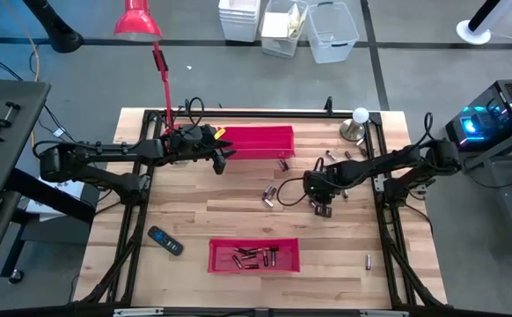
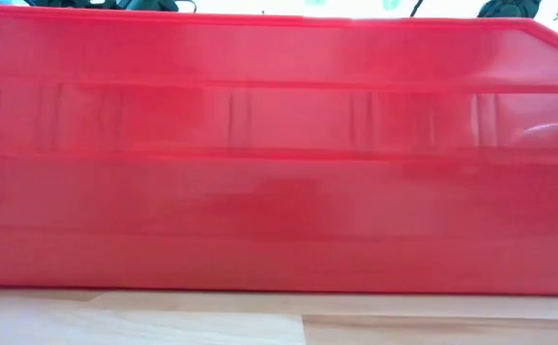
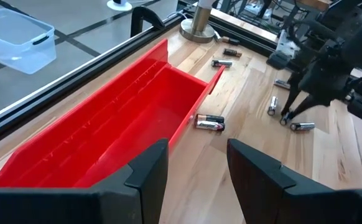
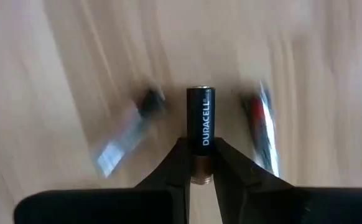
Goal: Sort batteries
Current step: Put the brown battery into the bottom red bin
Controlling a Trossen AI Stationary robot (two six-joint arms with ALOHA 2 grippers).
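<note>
On plank table (image 1: 194, 220) — loose batteries (image 1: 269, 195)

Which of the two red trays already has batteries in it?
The near red tray, at the table's front edge, holds several batteries. The far red tray, beside the left gripper, shows only bare red floor.

Looking past your right claw (image 4: 201, 163), you see its two dark fingers (image 4: 171, 165) closed on the copper end of a black Duracell battery (image 4: 200, 127), which points up the picture with its side to the camera. Under it is the pale wooden tabletop (image 4: 56, 68). Two more batteries lie blurred on the wood, one (image 4: 126, 134) on each side (image 4: 263, 124) of the held one.
</note>
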